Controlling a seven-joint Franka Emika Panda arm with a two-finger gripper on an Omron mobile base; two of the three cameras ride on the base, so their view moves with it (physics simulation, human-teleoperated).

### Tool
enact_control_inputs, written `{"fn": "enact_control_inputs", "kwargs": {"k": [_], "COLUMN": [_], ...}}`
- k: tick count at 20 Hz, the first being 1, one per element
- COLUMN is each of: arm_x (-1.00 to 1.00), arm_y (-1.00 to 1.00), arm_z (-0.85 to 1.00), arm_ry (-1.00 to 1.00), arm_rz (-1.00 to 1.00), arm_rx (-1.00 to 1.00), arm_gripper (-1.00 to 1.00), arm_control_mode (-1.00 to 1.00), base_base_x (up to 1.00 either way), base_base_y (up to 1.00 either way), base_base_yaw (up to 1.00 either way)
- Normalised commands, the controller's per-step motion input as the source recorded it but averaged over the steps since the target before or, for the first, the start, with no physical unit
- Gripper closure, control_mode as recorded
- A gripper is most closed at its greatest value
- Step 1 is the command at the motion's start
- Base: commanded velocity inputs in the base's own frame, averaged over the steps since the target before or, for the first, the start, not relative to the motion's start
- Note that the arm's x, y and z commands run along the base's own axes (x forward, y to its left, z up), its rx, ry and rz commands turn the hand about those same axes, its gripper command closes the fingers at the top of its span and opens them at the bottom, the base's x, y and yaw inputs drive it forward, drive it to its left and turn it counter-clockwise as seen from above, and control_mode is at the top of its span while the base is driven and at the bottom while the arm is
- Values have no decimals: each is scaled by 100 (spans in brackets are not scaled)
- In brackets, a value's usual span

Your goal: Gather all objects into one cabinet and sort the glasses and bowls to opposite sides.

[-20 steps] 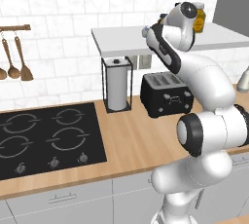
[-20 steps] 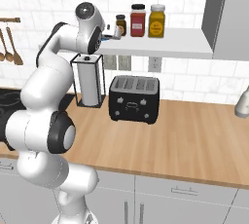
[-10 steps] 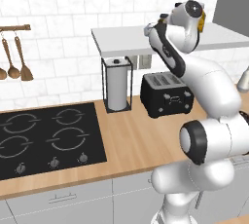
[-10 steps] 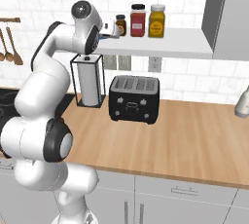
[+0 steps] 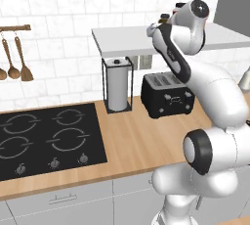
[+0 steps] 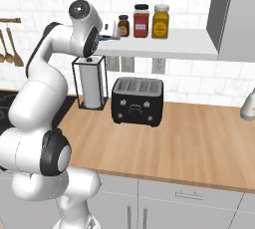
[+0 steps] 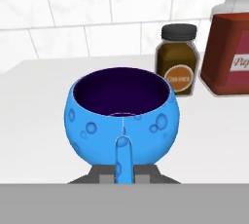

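The gripper [image 7: 124, 173] is clamped tight on the handle of the small blue mug [image 7: 121, 115], held upright over the white tiled-wall shelf [image 7: 39, 121], with a brown jar [image 7: 178, 65] and red jar [image 7: 231, 43] just beyond.

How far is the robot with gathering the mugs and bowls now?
Done: nothing that I can confirm. In hand: the gripper is shut on the blue mug, at the tiled-wall shelf beside the brown jar. Left: carry this mug to the cabinet's mug side; the state of other pieces I cannot tell.
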Motion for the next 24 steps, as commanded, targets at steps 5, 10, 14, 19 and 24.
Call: {"fn": "enact_control_inputs", "kwargs": {"k": [5, 10, 14, 19, 24], "arm_x": [-18, -21, -52, -63, -88], "arm_y": [0, 1, 16, 17, 1], "arm_z": [0, 0, 0, 0, 0], "arm_ry": [0, 0, 0, 0, 0], "arm_rz": [2, 3, 7, 4, 0], "arm_rx": [0, 0, -1, -1, 0], "arm_gripper": [100, 100, 100, 100, 100], "arm_control_mode": [-100, -100, -100, -100, -100], "base_base_x": [0, 0, 0, 0, 0], "base_base_y": [0, 0, 0, 0, 0], "base_base_yaw": [0, 0, 0, 0, 0]}}
